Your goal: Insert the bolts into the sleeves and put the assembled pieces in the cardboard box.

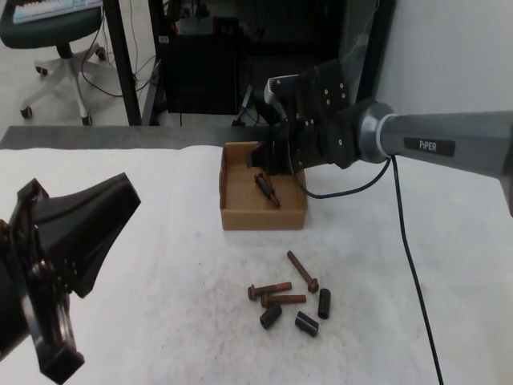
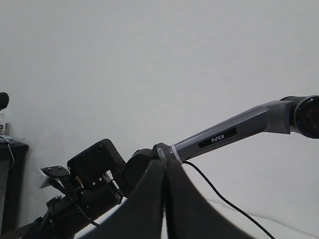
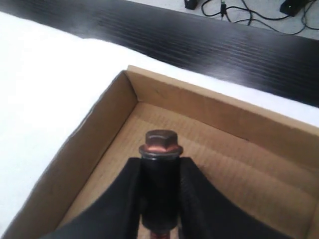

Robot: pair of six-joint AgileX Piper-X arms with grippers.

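Note:
My right gripper (image 3: 160, 172) is shut on an assembled piece (image 3: 160, 149), a black sleeve with a rusty bolt head sticking out of its far end. It holds the piece low inside the cardboard box (image 3: 209, 107). From above, the right gripper (image 1: 272, 164) hangs over the box (image 1: 263, 218) with another piece (image 1: 268, 189) slanting below it. Three loose bolts (image 1: 303, 271) (image 1: 269, 289) (image 1: 283, 299) and three black sleeves (image 1: 271, 316) (image 1: 306, 323) (image 1: 324, 303) lie on the white cloth in front of the box. My left gripper (image 2: 165, 172) is shut on nothing, raised at the near left (image 1: 120, 192).
The right arm's black cable (image 1: 409, 257) trails over the cloth to the right of the loose parts. A dark strip of bench (image 3: 209, 40) runs behind the box. An office chair (image 1: 56, 32) and black racks (image 1: 200, 64) stand beyond the bench.

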